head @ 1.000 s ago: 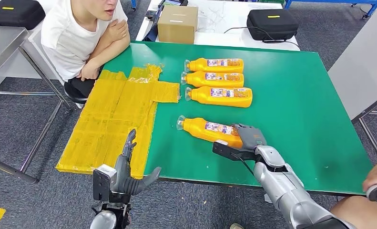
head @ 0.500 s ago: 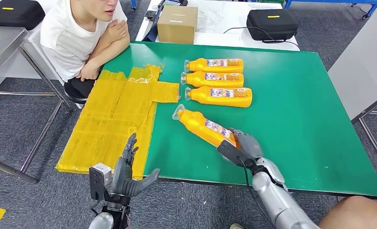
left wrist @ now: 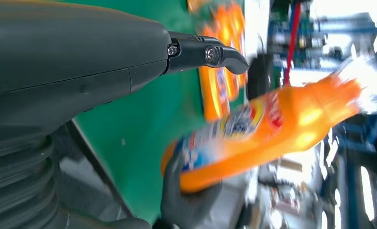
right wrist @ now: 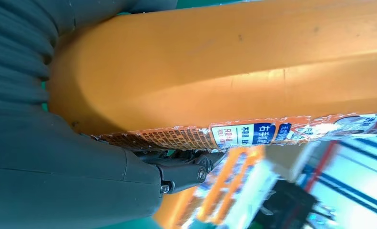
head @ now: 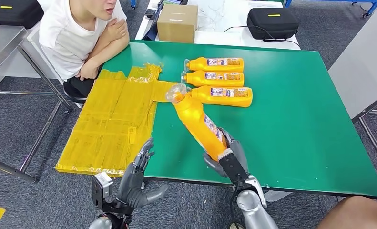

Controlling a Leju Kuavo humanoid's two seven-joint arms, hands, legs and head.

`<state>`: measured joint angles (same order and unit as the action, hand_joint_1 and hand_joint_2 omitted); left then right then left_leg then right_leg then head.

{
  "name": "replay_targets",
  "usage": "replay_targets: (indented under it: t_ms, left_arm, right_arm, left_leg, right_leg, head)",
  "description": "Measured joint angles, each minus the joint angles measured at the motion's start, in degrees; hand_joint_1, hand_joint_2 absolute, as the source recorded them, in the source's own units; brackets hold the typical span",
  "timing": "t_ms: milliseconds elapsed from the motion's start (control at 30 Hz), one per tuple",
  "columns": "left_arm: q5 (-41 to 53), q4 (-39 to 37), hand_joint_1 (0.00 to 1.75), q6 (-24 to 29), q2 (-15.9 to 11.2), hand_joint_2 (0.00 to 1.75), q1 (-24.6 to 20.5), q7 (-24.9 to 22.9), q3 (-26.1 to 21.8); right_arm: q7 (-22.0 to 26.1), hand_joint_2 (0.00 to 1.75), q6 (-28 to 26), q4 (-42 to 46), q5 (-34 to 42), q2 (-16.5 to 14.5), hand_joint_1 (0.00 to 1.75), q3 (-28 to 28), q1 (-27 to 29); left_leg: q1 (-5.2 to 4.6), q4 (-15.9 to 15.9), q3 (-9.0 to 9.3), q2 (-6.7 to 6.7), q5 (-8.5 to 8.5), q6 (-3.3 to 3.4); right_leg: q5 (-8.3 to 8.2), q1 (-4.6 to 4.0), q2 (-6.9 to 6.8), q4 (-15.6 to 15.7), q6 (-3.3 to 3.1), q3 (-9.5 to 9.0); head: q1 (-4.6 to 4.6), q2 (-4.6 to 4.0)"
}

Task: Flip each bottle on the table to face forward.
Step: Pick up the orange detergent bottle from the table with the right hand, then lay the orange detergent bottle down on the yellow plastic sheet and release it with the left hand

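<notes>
The green surface (head: 291,119) carries a yellow taped patch (head: 115,119) on its left side and three orange bottles (head: 219,78) lying side by side toward the far edge. Near the front edge, the right hand (head: 227,155) is clamped on the base of a fourth bottle (head: 196,119), raised off the surface and tilted, cap pointing far-left. The left hand (head: 138,181), fingers apart and holding nothing, hovers off the near edge. The flip looks mid-way; next, the bottle likely needs bringing over to the left hand.
</notes>
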<state>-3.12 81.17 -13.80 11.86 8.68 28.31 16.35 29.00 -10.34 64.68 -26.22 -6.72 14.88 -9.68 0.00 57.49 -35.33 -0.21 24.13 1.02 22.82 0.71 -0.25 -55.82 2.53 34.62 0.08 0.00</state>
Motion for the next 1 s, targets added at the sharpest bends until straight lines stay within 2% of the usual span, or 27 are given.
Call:
replay_targets:
  t_ms: [200, 333, 467, 567, 833, 1000]
  left_arm:
    - [-2.0, 0.7, 0.0, -2.1, -0.5, 1.75, -0.1, -0.8, 1.3]
    - [-8.7, 0.7, 0.0, -5.0, -0.4, 1.75, -0.8, -4.9, 1.5]
    - [-16.2, 0.6, 0.0, -6.0, 0.1, 1.75, -2.3, -9.6, 1.9]
    - [-19.6, 0.4, 0.0, -5.2, 0.7, 1.75, -3.3, -11.2, 2.0]
    - [-24.9, 0.2, 0.0, -5.2, 1.7, 1.75, -4.7, -10.8, 2.0]
    - [-25.8, 0.6, 0.0, -5.1, 1.8, 1.75, -4.9, -9.8, 1.9]
  right_arm:
    - [0.9, 1.75, 0.1, 2.4, -0.4, -2.5, 1.75, 0.8, 1.2]
    - [1.8, 1.75, -0.7, 2.6, -2.6, -3.8, 1.75, 2.9, 1.5]
    - [5.0, 1.75, -5.3, 1.5, -4.8, -6.3, 1.75, 7.8, 1.5]
    - [7.7, 1.75, -8.9, 0.8, -5.7, -7.9, 1.75, 11.9, 1.5]
    - [10.5, 1.75, -10.7, -0.1, -0.1, -8.1, 1.75, 20.1, 0.5]
    - [10.9, 1.75, -10.6, -1.2, 1.5, -7.7, 1.75, 22.7, -0.1]
  left_leg:
    - [0.01, 0.0, 0.01, 0.0, -0.01, -0.01]
    - [0.01, 0.0, 0.0, 0.02, -0.01, -0.01]
    - [0.03, 0.0, -0.01, 0.02, -0.01, -0.01]
    - [0.05, 0.0, -0.02, 0.02, -0.01, -0.02]
    - [0.02, 0.0, -0.05, 0.01, -0.02, -0.01]
    - [0.02, 0.0, -0.05, 0.02, -0.01, -0.01]
  right_leg:
    - [0.0, -0.01, 0.0, 0.0, 0.0, 0.01]
    - [0.0, -0.01, 0.01, 0.0, -0.01, 0.03]
    - [0.0, -0.03, 0.01, 0.0, -0.01, 0.04]
    - [0.0, -0.04, 0.01, 0.0, -0.01, 0.06]
    - [0.0, -0.01, 0.0, 0.0, -0.01, 0.08]
    - [0.0, -0.01, 0.01, 0.0, -0.01, 0.09]
  head:
    - [-0.02, 0.0]
    - [0.0, 0.0]
    - [-0.01, 0.0]
    - [0.0, 0.0]
    - [0.02, 0.0]
    - [0.01, 0.0]
